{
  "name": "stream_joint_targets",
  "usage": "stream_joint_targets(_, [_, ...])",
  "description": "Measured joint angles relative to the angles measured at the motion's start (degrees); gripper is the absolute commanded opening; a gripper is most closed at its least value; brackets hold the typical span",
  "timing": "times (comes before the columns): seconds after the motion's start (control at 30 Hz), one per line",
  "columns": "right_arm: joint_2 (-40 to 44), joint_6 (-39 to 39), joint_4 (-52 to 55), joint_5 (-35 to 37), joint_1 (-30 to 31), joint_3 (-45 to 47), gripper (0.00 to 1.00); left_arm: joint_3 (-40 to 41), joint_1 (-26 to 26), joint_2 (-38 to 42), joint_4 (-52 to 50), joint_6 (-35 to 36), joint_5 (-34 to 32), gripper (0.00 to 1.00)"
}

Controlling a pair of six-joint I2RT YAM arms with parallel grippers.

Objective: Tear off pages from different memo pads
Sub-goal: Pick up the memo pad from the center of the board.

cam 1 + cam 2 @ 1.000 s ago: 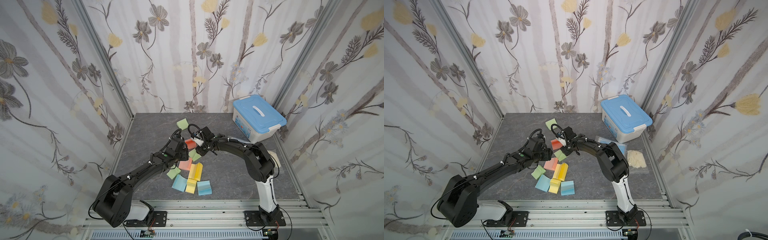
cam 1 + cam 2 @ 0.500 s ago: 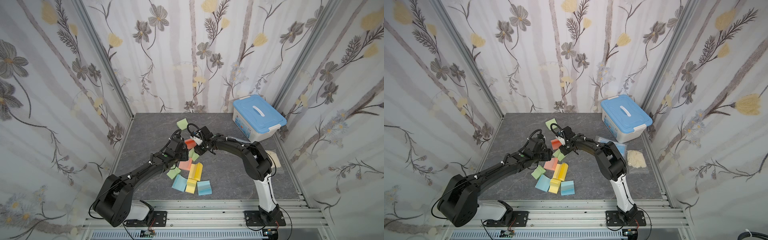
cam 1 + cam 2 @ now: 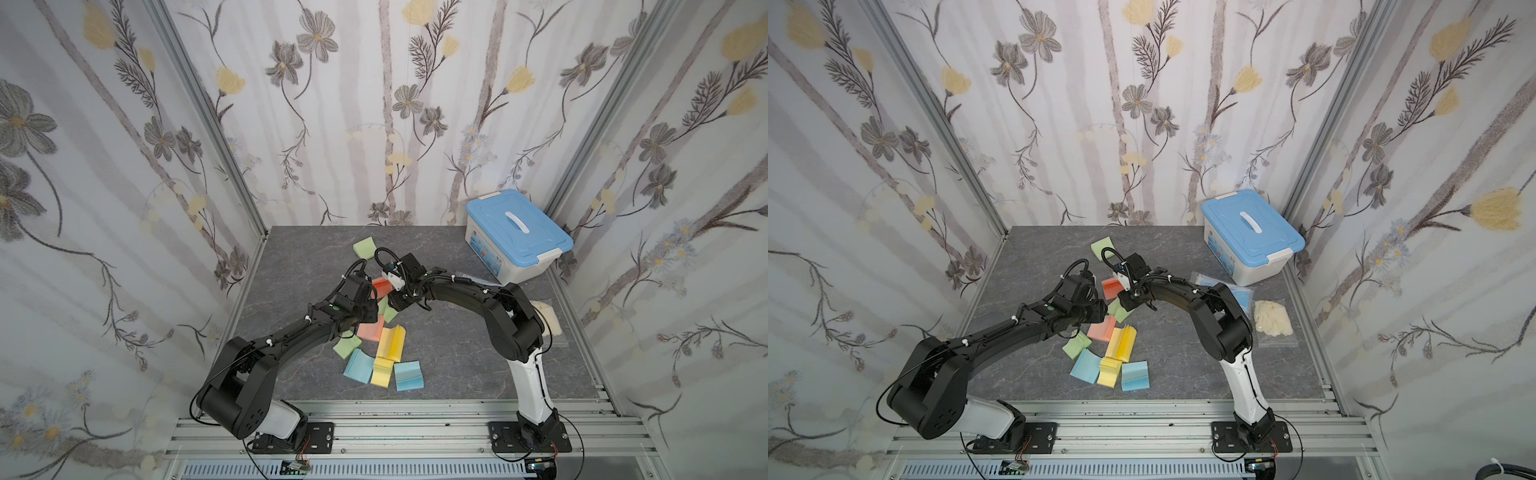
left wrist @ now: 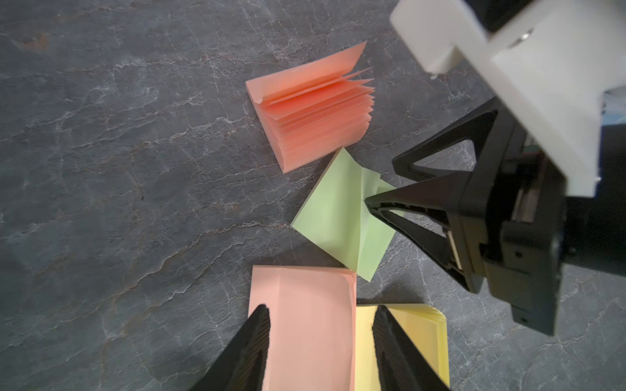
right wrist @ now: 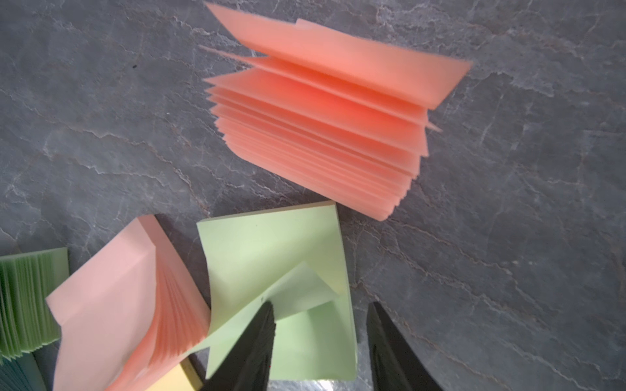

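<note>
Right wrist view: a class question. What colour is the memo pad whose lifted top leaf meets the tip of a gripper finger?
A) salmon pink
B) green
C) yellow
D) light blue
B: one finger of the right gripper sits on the curled-up top leaf of the green memo pad, while the fanned salmon pad lies apart from it.

Soft even light, hardly a shadow, top views crisp, salmon memo pad [image 5: 321, 135] blurry in the right wrist view.
</note>
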State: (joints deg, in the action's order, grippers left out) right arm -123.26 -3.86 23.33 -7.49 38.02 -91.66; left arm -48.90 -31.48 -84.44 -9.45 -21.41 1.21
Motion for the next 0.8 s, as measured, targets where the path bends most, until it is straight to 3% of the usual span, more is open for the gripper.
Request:
stream_joint_targets(0.57, [-0.5,-11.7,-0.5,-6.1,-1.0,-0.6,0.47,-6.6,1.0,-13.7,3.5,-1.1,10.0,0.45])
stream_joint_targets(0.7, [-1.3,-14.6,-0.7,-7.6,-1.7,-0.6,0.45,-7.5,1.2,-16.3,4.0,-1.1,10.6,0.40])
stream_joint_targets(0.8, [-1.4,-15.8,-0.8,-8.0,-1.9,-0.6,0.45,-7.9,1.4,-17.9,4.5,-1.1,10.6,0.31])
